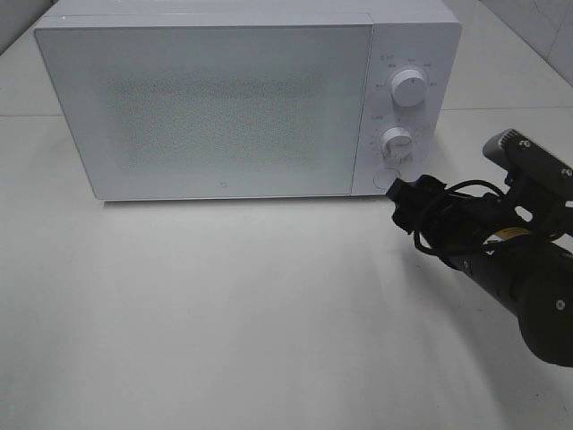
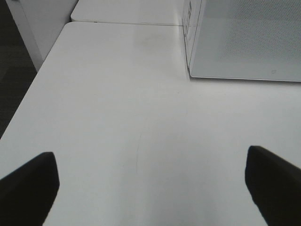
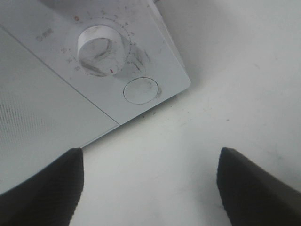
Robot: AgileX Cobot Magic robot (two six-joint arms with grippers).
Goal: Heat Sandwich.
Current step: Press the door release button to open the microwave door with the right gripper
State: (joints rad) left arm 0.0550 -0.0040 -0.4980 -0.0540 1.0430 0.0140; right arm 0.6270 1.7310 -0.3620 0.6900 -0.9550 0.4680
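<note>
Far left: left claw is only in its wrist view, fingers spread wide, nothing between them, hovering over bare table by the microwave's left front corner.

Centre: white microwave sits at the back of the table, door shut. The dotted panel is opaque, so the inside can't be seen.

Right of the door: control strip with upper dial, lower dial and round button at the bottom.

Right: right claw is low, just beside that button, fingers apart and empty. The wrist view shows the button straight ahead, not touched as far as I can tell.

The sandwich is not visible in any view. It is not on the table and not in either claw. It may be behind the shut door; can't tell.

Progress is unclear. The likely step is pressing the button to pop the door, so either loading hasn't started or heating is over and retrieval is left. No heating can be confirmed.
</note>
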